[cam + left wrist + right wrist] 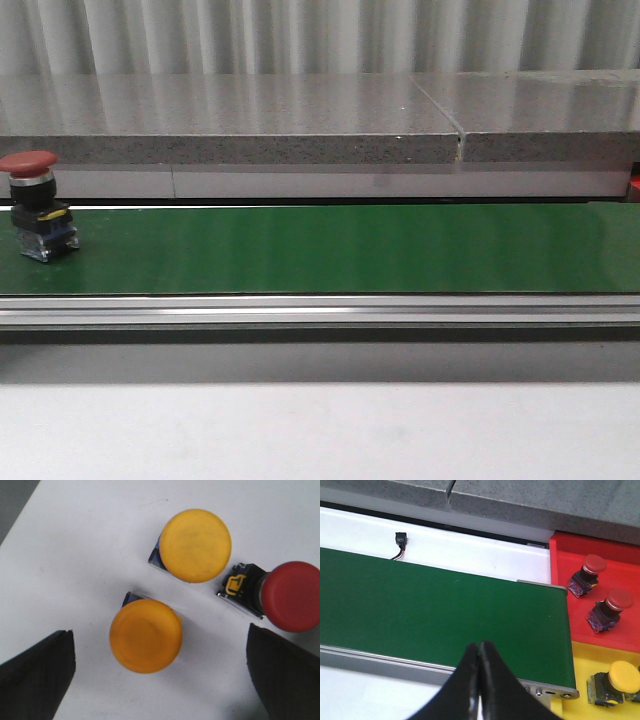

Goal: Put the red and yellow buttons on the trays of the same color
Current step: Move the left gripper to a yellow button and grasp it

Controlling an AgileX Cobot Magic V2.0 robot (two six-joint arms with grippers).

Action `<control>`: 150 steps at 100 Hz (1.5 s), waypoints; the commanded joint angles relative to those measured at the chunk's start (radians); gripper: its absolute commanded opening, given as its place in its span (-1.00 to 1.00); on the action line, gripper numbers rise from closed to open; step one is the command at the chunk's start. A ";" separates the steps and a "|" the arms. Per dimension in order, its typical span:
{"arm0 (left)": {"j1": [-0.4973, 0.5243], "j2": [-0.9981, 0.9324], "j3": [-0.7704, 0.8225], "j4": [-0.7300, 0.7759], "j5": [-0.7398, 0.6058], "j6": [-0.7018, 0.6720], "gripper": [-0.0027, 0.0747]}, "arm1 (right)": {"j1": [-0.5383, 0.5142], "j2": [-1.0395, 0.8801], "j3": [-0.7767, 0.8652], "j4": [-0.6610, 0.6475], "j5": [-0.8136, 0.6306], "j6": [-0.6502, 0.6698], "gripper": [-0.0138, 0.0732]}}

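A red button (35, 205) stands at the far left of the green belt (330, 250). The left pincer (160, 680) gapes wide over two yellow buttons (145, 635) on the white surface (90, 545). The right pincer (479, 680) is pressed together, empty, beside the red tray (620, 570) and yellow tray (585, 660).

The front view shows 1 red button (33, 205) on the green belt (330, 250). The left wrist view shows 2 yellow buttons (195, 545) (145, 635) and 1 red button (287, 596). The right wrist view shows 2 red buttons (588, 572) (612, 607) on 1 red tray (560, 575) and 1 yellow button (619, 680) on 1 yellow tray (580, 655)
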 commanded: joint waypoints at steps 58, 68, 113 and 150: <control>0.009 0.024 -0.068 0.007 -0.066 -0.011 -0.03 | -0.001 -0.001 -0.027 -0.006 -0.067 -0.007 -0.84; 0.009 0.024 -0.068 -0.007 -0.053 -0.011 -0.41 | -0.001 -0.001 -0.027 -0.006 -0.067 -0.007 -0.84; 0.009 -0.093 -0.068 -0.028 -0.012 -0.011 -0.98 | -0.001 -0.001 -0.027 -0.006 -0.067 -0.007 -0.84; -0.119 -0.337 -0.068 -0.030 0.070 0.034 -0.98 | -0.001 -0.001 -0.027 -0.006 -0.067 -0.007 -0.84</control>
